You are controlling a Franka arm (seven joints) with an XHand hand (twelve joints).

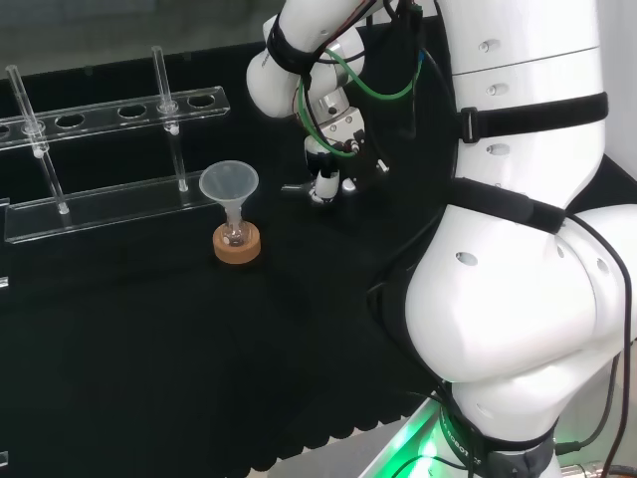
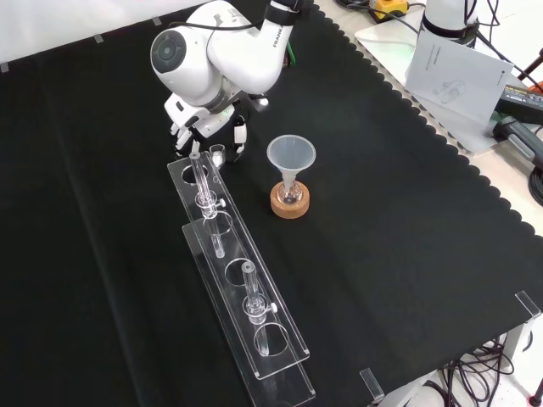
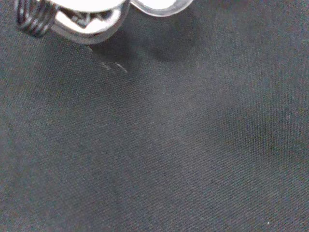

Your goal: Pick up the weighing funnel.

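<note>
The desk (image 2: 407, 212), covered in black cloth, spans the front view. The arm (image 1: 518, 299) takes up the right side of the head view. A clear test-tube rack (image 2: 276, 343) runs from the lower centre of the front view up toward the upper left. Its upper end lies just below the hand (image 2: 202, 119). The funnel (image 2: 291, 154) stands mouth up in a small flask (image 2: 289, 193) on a cork ring (image 2: 290, 203), right of the rack's upper end.

**Hand state.** The hand is low over the cloth in the upper left of the front view. Its fingers (image 2: 240, 137) point down and stand apart, closed on nothing that can be made out.

**Task item.** A small clear piece, judged to be the weighing funnel (image 2: 218, 154), lies on the cloth between the fingers and just beside the rack's upper end. Contact with the fingers cannot be confirmed.

**Hazards from this position:**
- Missed grasp: the piece is clear on black cloth, so the fingers may close beside it and not round it
- Skidding: a one-sided touch would probably push the piece along the cloth, possibly against or under the rack's end
- Rack contact: the rack is so close that a lower or wider approach could nudge it and rattle its tubes (image 2: 204, 182)
- Funnel upset: the funnel looks top-heavy on its ring — a sideways swing toward centre frame could tip it
</note>
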